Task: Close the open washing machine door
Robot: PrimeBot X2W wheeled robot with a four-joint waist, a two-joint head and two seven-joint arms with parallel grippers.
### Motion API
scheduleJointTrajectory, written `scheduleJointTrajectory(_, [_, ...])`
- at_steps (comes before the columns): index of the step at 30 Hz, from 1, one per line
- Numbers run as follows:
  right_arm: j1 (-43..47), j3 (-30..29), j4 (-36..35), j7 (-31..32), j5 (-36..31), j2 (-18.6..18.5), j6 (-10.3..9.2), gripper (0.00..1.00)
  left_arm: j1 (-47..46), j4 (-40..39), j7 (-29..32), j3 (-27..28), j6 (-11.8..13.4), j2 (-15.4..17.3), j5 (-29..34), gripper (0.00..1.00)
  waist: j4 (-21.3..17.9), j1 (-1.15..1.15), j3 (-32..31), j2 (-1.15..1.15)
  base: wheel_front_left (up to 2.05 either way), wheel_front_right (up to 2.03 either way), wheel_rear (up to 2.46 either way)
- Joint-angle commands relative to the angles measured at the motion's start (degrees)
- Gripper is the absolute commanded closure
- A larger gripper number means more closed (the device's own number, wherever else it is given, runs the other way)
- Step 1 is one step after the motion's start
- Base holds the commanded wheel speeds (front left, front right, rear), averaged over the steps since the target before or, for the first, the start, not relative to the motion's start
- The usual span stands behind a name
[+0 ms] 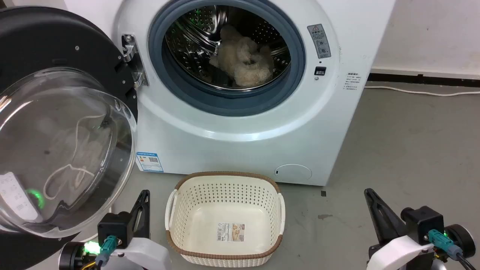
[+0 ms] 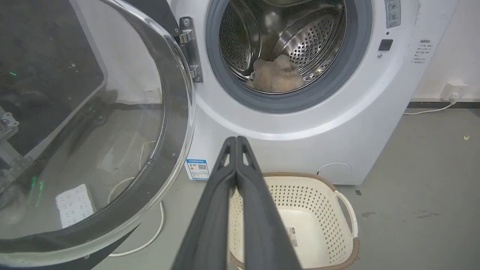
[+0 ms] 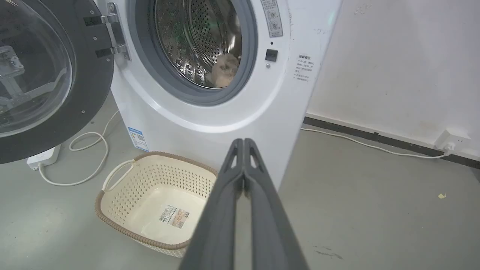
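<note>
door (image 1: 63, 123) wide open, hung on hinge at washer's (image 1: 243, 127) left | my left hand (image 2: 236, 140) closed, empty, low, near door's lower edge | my right hand (image 3: 243, 141) closed, empty, well apart from door | basket (image 1: 225, 175) on floor before washer | beige fluff (image 1: 242, 62) in drum

The washing machine (image 1: 240, 123) stands on the floor (image 1: 412, 150) with a wall (image 1: 431, 33) behind it. The washing machine door (image 1: 56, 41) hangs wide open from a hinge (image 1: 131, 56) on the machine's left, reaching out toward the robot. A cloth bundle (image 1: 243, 62) lies in the drum (image 1: 191, 37). A basket (image 1: 225, 175) sits on the floor just before the machine, between the left hand (image 1: 144, 195), near the door's lower edge, and the right hand (image 1: 369, 193), farther off.
</note>
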Motion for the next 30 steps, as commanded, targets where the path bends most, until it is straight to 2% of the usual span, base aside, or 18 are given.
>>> scheduleJointTrajectory(1, [-0.79,-0.05,-0.29,0.03,0.27,0.26,0.05,1.0,-0.88,-0.24,0.02,0.03,0.15,-0.01,0.16,1.0,0.0,0.0,0.0,0.0,0.0,0.0,0.0])
scheduleJointTrajectory(27, [-0.79,-0.05,-0.29,0.03,0.27,0.26,0.05,1.0,-0.88,-0.24,0.02,0.03,0.15,-0.01,0.16,1.0,0.0,0.0,0.0,0.0,0.0,0.0,0.0])
scheduleJointTrajectory(28, [0.01,-0.01,0.01,-0.01,0.0,-0.01,0.0,0.0,0.01,0.0,-0.01,-0.02,-0.01,0.0,-0.01,0.0,0.0,0.0,0.0,0.0,0.0,0.0,0.0])
scheduleJointTrajectory(30, [0.04,0.0,0.06,-0.02,0.01,-0.01,0.0,0.0,0.02,0.04,-0.02,-0.03,-0.01,0.0,0.0,0.0,0.0,0.0,0.0,0.0,0.0,0.0,0.0])
